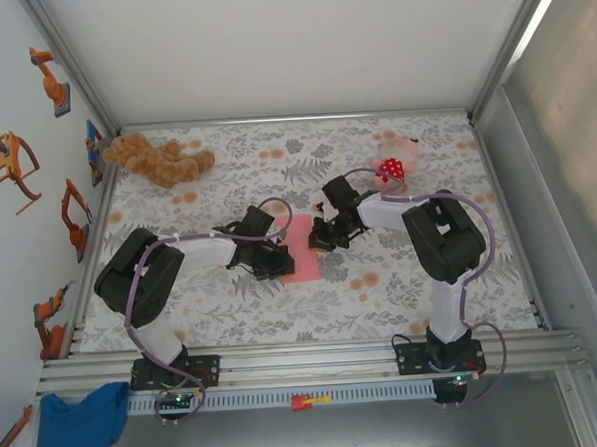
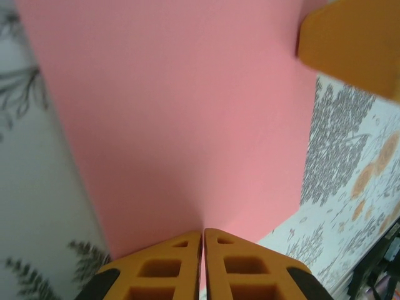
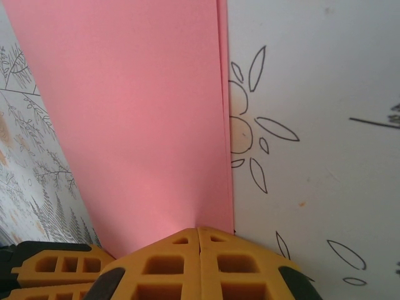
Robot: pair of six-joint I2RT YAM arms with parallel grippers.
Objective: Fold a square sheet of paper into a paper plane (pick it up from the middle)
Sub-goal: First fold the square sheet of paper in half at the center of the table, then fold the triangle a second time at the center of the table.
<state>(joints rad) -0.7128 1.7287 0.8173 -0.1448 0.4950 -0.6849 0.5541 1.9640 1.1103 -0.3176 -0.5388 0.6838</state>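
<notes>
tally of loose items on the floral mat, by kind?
Plush toys: 2 (brown plush toy, pink plush toy)
Paper: 1 (pink paper sheet)
Total: 3

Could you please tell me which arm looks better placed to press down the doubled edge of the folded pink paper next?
Right, probably. The right gripper, shut, sits on the folded salmon-pink paper sheet right beside the edge where two layers show. The left gripper, slightly open, has no doubled edge visible near it.
</notes>
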